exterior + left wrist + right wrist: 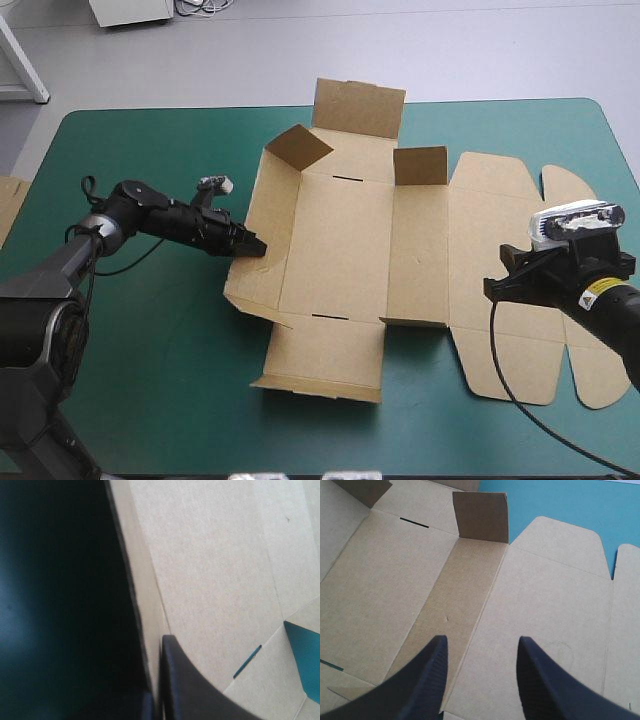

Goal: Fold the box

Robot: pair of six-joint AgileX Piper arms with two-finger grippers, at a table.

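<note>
A: Box lies mostly flat on the bench, a few flaps up. Light, stiff board; probably bends only at creases.
B: Left end effector is pinched on its left wall, a sensible hold. Right end effector is spread, empty, over the lid panel.

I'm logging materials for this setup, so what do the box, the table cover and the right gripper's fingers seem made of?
The box: brown paperboard, matte, fibrous-looking, with scored creases and cut slots. The teal-green cover: smooth, matte sheet; cloth or mat, unclear. The right gripper, its fingers: black, finely ribbed, probably rubber or plastic.
</note>
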